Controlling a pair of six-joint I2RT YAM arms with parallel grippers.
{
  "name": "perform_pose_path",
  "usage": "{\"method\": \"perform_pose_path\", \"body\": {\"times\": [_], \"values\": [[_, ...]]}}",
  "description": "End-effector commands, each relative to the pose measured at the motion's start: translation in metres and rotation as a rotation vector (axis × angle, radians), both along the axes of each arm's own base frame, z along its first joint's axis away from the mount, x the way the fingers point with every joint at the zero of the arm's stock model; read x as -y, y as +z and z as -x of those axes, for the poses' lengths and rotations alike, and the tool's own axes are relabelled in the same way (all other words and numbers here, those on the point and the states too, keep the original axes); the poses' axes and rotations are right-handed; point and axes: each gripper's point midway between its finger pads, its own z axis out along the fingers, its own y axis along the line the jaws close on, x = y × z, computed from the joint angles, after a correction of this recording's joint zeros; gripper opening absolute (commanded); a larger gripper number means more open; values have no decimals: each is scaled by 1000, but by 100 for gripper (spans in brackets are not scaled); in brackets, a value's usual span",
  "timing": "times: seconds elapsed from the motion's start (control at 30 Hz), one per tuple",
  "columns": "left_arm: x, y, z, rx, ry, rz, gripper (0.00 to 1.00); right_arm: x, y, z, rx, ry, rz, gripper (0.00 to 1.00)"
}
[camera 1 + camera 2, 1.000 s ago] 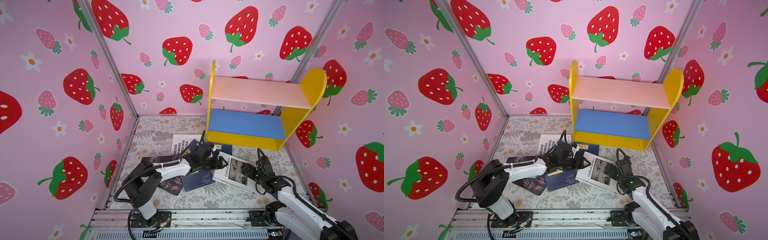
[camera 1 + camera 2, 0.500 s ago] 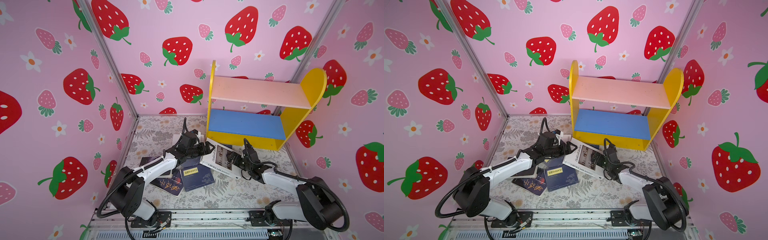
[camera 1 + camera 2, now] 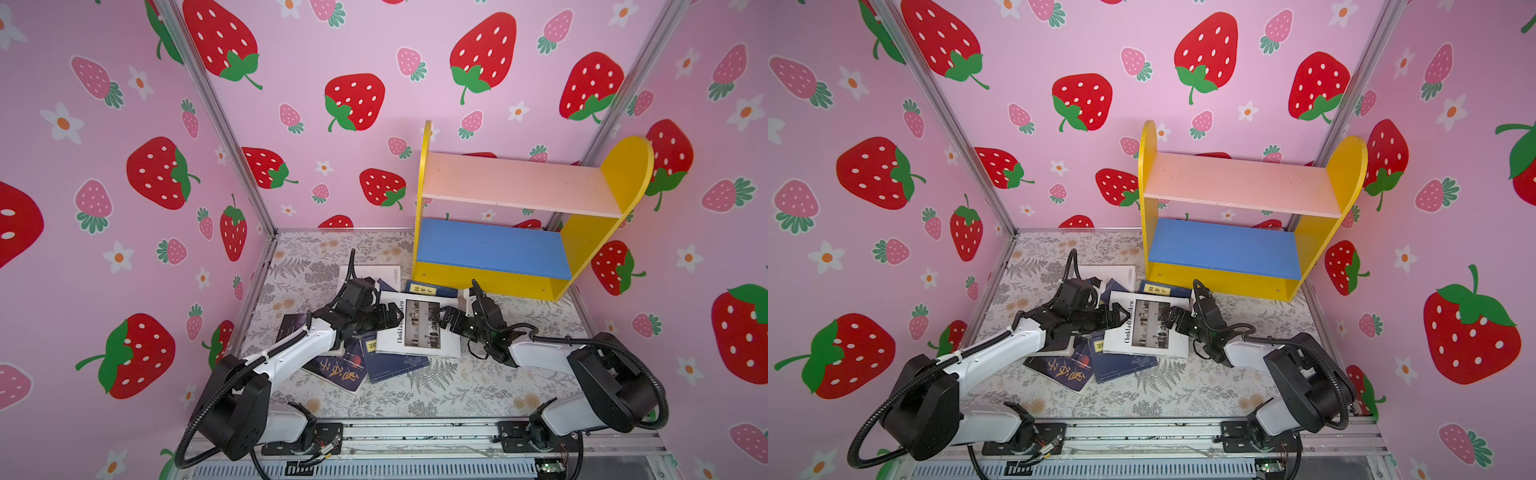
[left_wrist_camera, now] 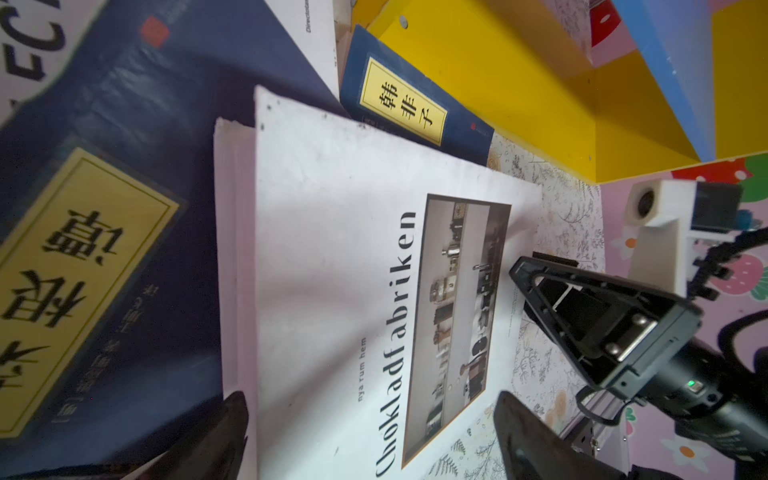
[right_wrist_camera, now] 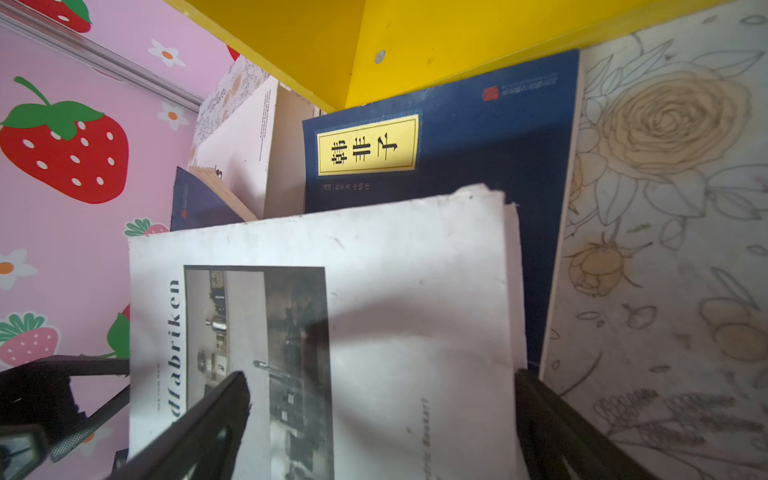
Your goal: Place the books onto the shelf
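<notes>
Several books lie in a loose pile on the floral mat in front of the shelf [image 3: 511, 183] [image 3: 1237, 183], whose boards are bare. On top lies a white book [image 3: 419, 332] [image 3: 1148, 328] [image 4: 332, 257] [image 5: 415, 270] lettered "Chokladfabriken". My left gripper [image 3: 395, 313] [image 3: 1121, 313] [image 4: 370, 415] stands open at its left edge. At the book's right edge, the right gripper [image 3: 446, 320] [image 3: 1169, 318] [image 5: 382, 386] is open too, one finger over the cover. Behind lies a navy book [image 3: 430, 289] [image 4: 407, 108] [image 5: 436, 137] with a yellow label, against the shelf's foot.
Another navy book [image 3: 395, 363] sticks out from under the white one. A dark book with big gold characters [image 3: 336, 370] lies front left, and a second white book [image 3: 370, 274] at the back. Pink strawberry walls close in three sides.
The white book has slid left and turned square onto the pile. My right gripper has moved left with it. The left gripper has drawn back to the book's left edge and opened a little wider.
</notes>
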Motion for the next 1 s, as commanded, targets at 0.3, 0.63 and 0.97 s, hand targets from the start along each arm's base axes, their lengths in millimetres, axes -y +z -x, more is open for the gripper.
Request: {"method": "perform_pose_path", "body": {"times": [0.3, 0.63, 0.97], "values": [[-11, -35, 15, -89, 4, 97, 96, -4, -6, 6, -20, 11, 6, 100], [22, -17, 6, -30, -118, 287, 93, -12, -19, 8, -45, 39, 8, 100], [25, 8, -1, -3, -118, 301, 74, -17, -1, -1, 16, 46, -1, 100]]}}
